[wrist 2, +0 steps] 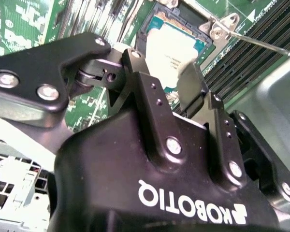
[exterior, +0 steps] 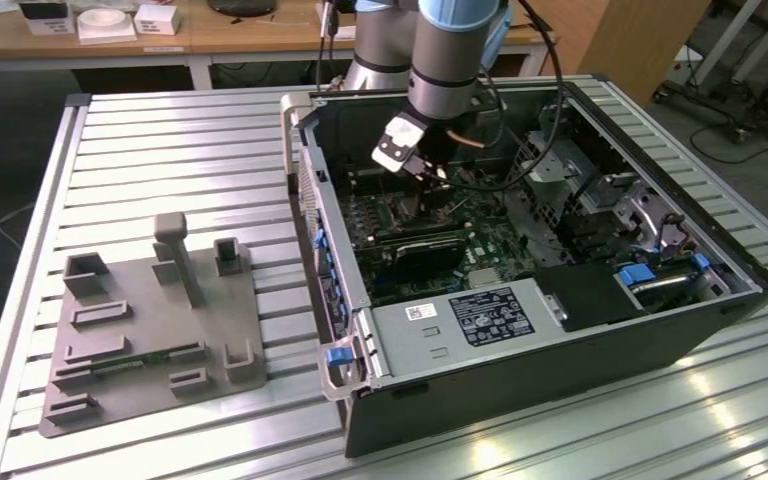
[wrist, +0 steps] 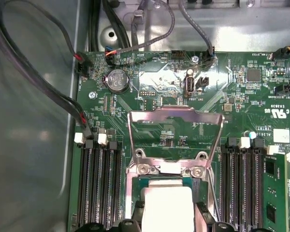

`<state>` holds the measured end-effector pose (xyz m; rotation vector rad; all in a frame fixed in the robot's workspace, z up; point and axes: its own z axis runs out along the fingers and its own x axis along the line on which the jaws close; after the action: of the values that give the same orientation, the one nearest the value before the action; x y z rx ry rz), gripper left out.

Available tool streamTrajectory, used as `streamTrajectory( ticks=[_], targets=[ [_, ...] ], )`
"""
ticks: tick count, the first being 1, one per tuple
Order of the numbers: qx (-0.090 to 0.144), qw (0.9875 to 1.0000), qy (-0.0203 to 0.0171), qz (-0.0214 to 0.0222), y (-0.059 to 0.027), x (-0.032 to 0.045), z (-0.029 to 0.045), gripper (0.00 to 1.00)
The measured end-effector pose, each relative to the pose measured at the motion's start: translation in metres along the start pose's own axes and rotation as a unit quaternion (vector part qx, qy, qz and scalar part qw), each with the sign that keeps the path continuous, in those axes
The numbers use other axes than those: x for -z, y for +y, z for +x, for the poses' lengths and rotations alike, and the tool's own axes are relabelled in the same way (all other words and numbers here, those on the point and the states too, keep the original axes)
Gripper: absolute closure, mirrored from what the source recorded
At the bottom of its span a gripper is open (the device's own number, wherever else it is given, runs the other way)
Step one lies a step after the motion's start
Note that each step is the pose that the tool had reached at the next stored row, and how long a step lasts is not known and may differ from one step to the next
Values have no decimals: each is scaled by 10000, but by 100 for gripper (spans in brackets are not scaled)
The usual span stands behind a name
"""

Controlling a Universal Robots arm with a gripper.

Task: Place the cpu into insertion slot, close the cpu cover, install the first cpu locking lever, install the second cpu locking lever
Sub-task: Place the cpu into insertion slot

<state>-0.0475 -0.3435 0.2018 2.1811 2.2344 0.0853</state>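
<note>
Out on the slatted metal table (exterior: 171, 150) in the exterior view sits an open computer case (exterior: 518, 380), with a grey fixture tray (exterior: 157, 330) on the exterior view's left of it. The arm reaches down into the case, and its gripper (exterior: 418, 165) hangs low over the green circuit board (exterior: 491, 245).

Looking along the gripper (wrist 2: 159, 65) in the second wrist view, its fingers (wrist 2: 141, 92) stand apart. Between them shows the cpu (wrist 2: 176, 46), silvery top up, lying within the insertion slot (wrist 2: 152, 21). A thin metal rod (wrist 2: 261, 43) runs out beside the socket, above the long memory slots (wrist 2: 261, 29).

From the first wrist view, the cpu (wrist: 166, 203) lies in the insertion slot (wrist: 131, 186), and the gripper (wrist: 167, 212) has one fingertip at each side of it. Whether they touch its edges I cannot tell. The cpu cover (wrist: 176, 112) is swung open on its hinge, with bare board showing through its cut-out. Memory slots (wrist: 99, 183) flank the socket, and a coin battery (wrist: 118, 79) sits beyond.
</note>
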Motion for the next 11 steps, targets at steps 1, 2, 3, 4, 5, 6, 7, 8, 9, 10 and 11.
streamTrajectory(
  ticks=[1, 2, 3, 4, 5, 6, 7, 8, 9, 10, 11],
  targets=[
    [-4, 10000, -1, 0, -11, -2, 0, 47],
    [-6, 10000, -1, 0, -18, -4, 0, 47],
    [-6, 10000, 0, 0, -18, -8, 0, 47],
    [-4, 10000, 1, 0, -19, -13, 0, 47],
    [8, 10000, 2, 1, -19, -15, -1, 47],
    [25, 10000, 2, 1, -19, -18, 0, 47],
    [47, 10000, 3, 2, -19, -21, 0, 47],
    [72, 10000, 5, 2, -19, -23, 0, 47],
    [93, 10000, 5, 3, -19, -24, 0, 47],
    [99, 10000, 6, 3, -19, -24, 0, 47],
    [100, 10000, 6, 4, -19, -24, 0, 47]
  ],
)
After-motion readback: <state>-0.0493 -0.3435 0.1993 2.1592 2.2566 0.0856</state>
